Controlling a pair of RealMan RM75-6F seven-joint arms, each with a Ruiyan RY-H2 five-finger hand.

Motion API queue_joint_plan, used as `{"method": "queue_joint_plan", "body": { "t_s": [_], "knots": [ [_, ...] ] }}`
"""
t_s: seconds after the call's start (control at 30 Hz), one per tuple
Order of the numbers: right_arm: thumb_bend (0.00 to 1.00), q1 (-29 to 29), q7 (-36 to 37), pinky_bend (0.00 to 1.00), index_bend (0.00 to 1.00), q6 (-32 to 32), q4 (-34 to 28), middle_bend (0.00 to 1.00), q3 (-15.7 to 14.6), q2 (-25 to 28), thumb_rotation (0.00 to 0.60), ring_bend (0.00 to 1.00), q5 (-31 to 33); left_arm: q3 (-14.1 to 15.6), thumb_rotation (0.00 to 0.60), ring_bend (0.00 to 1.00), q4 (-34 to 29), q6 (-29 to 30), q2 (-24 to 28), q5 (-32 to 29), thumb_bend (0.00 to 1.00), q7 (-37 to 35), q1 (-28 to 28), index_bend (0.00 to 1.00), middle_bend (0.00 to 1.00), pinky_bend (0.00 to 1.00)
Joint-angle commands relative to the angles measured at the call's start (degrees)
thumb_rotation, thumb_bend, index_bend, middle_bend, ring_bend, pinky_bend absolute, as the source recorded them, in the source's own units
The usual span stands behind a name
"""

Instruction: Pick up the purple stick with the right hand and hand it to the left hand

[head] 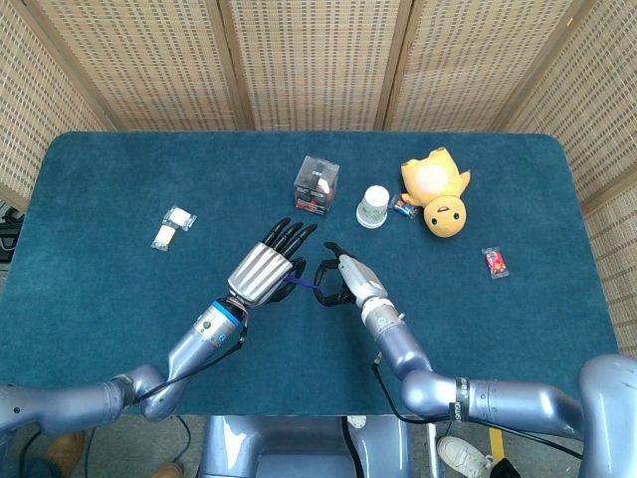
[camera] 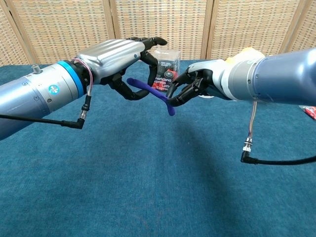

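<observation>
The head view looks steeply down from above the robot's side of the blue counter, far enough off to take in the whole top with the woven screen behind it and both arms reaching in from the bottom edge. The chest view sits lower and closer, well above the counter surface, tilted down across it toward that same screen. Both views share the clear box, which stands behind the left robot hand and the right robot hand.
</observation>
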Motion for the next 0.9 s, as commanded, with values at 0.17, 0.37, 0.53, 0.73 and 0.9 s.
{"method": "queue_joint_plan", "body": {
  "t_s": [0.17, 0.37, 0.53, 0.73, 0.9],
  "knots": [
    [0.57, -0.3, 0.5, 0.0, 0.66, -0.2, 0.3, 0.12, -0.6, 0.0, 0.6, 0.0, -0.2, -0.9, 0.6, 0.0, -1.6, 0.6, 1.3, -0.7, 0.4, -0.7, 0.1, 0.73, 0.0, 0.0],
    [0.57, -0.9, 0.9, 0.0, 0.66, -0.1, 0.5, 0.12, -1.2, -0.1, 0.6, 0.0, -0.5, -2.3, 0.6, 0.0, -3.6, 2.1, 3.0, -1.2, 0.4, -1.8, 0.5, 0.75, 0.0, 0.0],
    [0.57, -1.5, 1.3, 0.0, 0.67, 0.2, 0.6, 0.13, -1.6, 0.1, 0.6, 0.0, -0.6, -4.5, 0.6, 0.0, -6.0, 4.2, 5.6, -1.8, 0.4, -3.6, 1.3, 0.75, 0.0, 0.0],
    [0.57, -2.8, 2.0, 0.0, 0.67, 0.5, -0.3, 0.13, -2.1, 1.3, 0.6, 0.0, -1.3, -7.7, 0.6, 0.0, -9.4, 6.7, 11.7, -3.6, 0.4, -6.2, 3.2, 0.74, 0.0, 0.0],
    [0.57, -3.9, 2.6, 0.0, 0.67, 0.4, -0.8, 0.13, -2.3, 2.5, 0.6, 0.0, -1.8, -10.7, 0.6, 0.0, -9.6, 8.1, 16.8, -6.4, 0.4, -9.5, 5.2, 0.74, 0.0, 0.0]
  ]
}}
